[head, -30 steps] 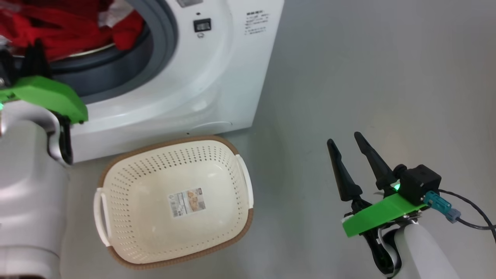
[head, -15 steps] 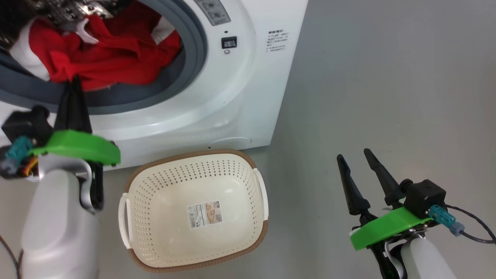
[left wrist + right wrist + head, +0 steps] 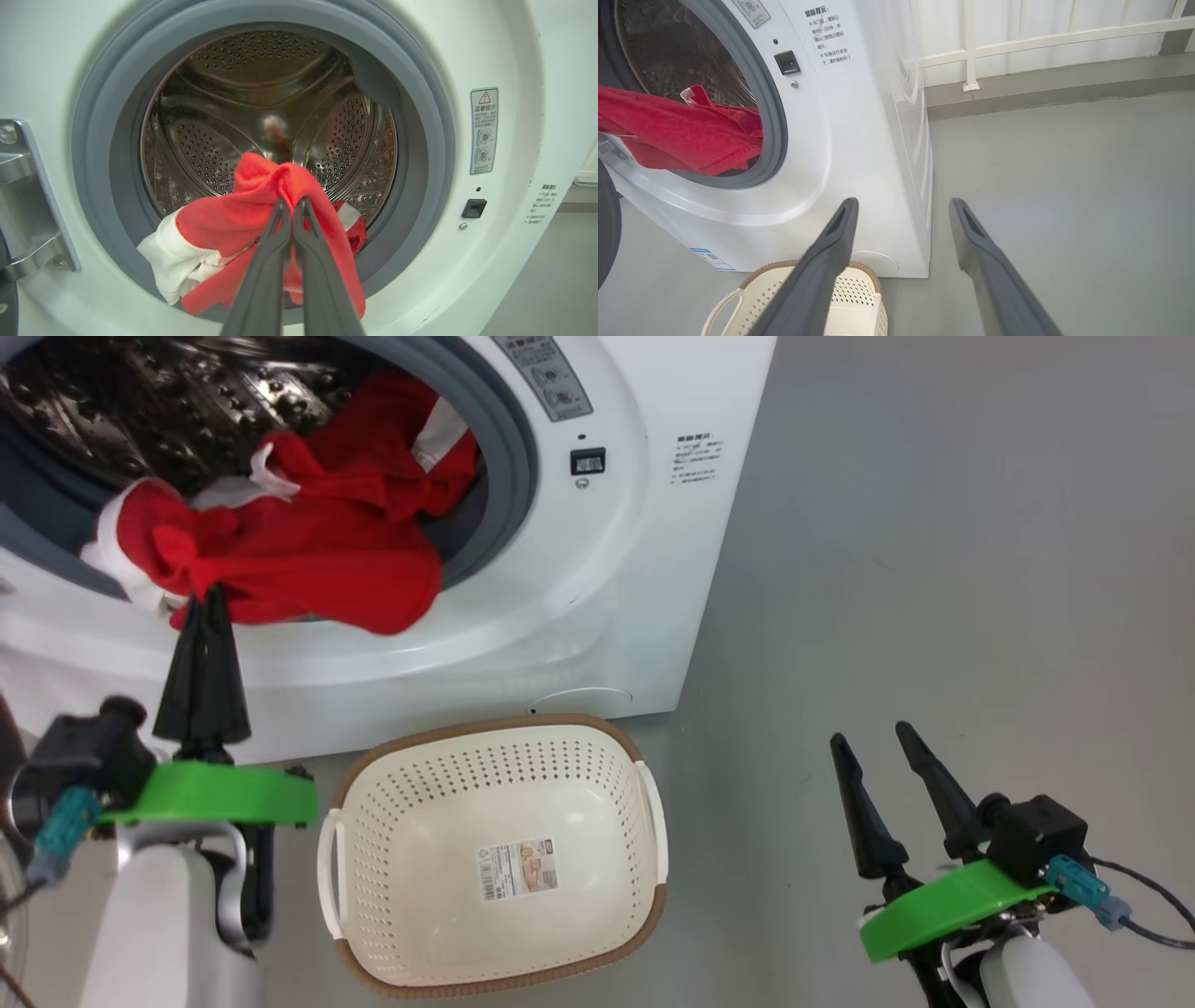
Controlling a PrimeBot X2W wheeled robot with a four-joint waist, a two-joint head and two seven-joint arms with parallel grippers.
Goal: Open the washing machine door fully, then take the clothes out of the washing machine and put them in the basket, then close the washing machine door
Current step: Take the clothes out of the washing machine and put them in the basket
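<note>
- The washing machine stands with its mouth uncovered, so you are in the unloading step. The cloth hides the drum's floor near the lip, so you cannot tell whether anything else lies there.
- A dark curved edge at the lower left of the right wrist view may be the washing machine door. Too little shows to judge how wide it stands.
- The clothes hang over the lower lip of the grey gasket, half out of the drum. How many garments are in the bundle is unclear.
- The basket sits on the floor just beside the washer's front, below and to the right of the bundle, with just a label sticker inside.
- Your left gripper is pressed together on a red fold. Next, draw it clear of the lip, then swing it over the basket before releasing; the trailing cloth may drag on the gasket.
- Your right gripper is spread and holds nothing, over the floor well apart from the basket.
</note>
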